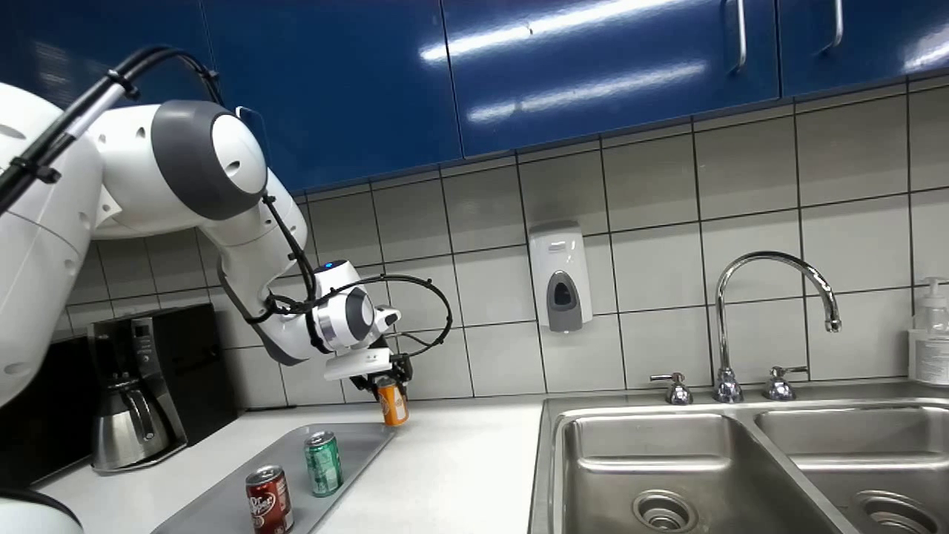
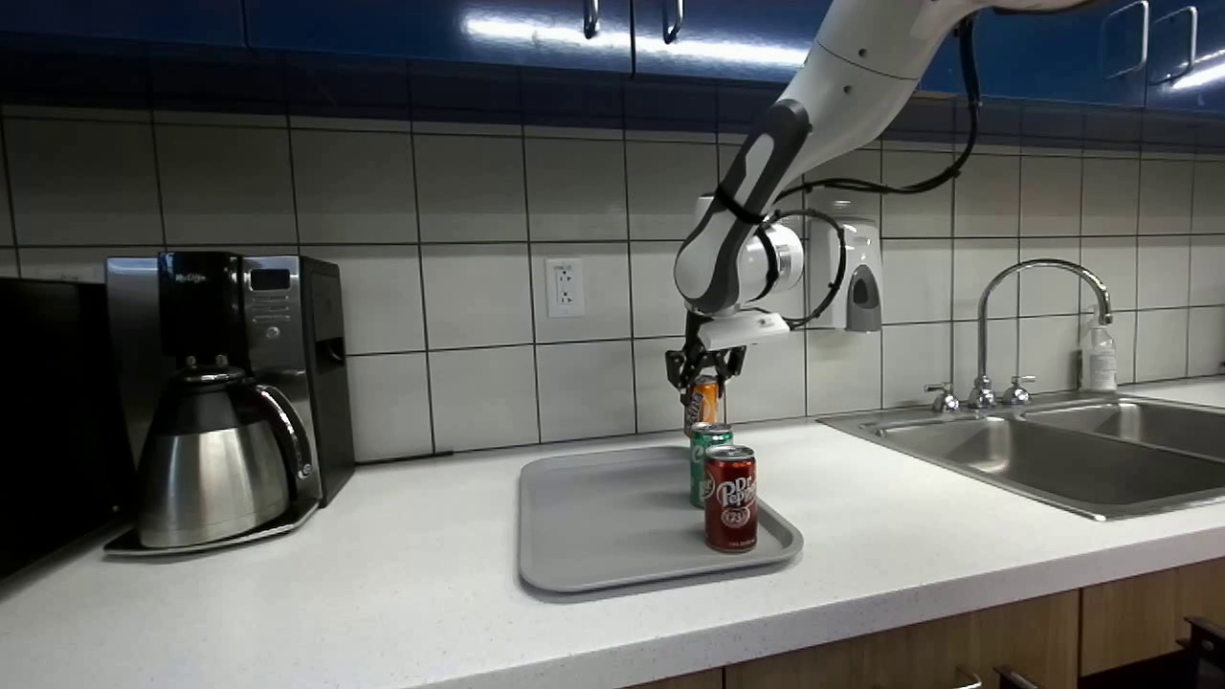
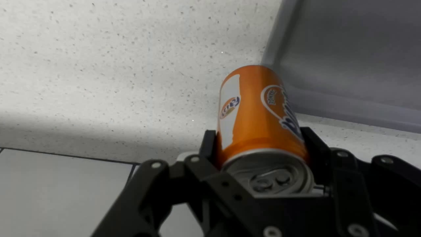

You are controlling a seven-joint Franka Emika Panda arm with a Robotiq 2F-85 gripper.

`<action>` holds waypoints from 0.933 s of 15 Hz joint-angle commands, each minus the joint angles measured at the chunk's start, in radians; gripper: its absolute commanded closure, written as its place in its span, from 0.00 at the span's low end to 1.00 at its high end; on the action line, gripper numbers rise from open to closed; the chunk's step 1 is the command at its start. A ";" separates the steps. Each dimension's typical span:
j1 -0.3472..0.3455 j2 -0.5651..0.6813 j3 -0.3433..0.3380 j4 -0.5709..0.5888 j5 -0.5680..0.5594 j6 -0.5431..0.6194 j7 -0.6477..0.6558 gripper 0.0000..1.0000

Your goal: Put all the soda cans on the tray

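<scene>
I hold the orange can in my hand, near a corner of the tray. The green can and red can stand on it.

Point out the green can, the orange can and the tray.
Green can (image 1: 324,465): in an exterior view, its side.
Orange can (image 3: 258,126): wrist view, its side.
Tray (image 2: 612,526): in an exterior view, its bare floor.

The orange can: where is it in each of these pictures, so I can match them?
In an exterior view, the orange can is left of centre, in the lower half.
In an exterior view, the orange can is right of centre, slightly below mid-height.
In the wrist view, the orange can is right of centre, held by the gripper.
Shared landmark: the grey tray, in all three.
</scene>
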State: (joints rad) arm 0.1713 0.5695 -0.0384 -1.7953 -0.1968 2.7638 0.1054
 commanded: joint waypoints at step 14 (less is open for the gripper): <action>-0.023 -0.017 0.123 0.004 0.042 -0.019 -0.163 0.61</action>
State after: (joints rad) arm 0.1687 0.5664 0.0555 -1.7954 -0.1768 2.7636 -0.0005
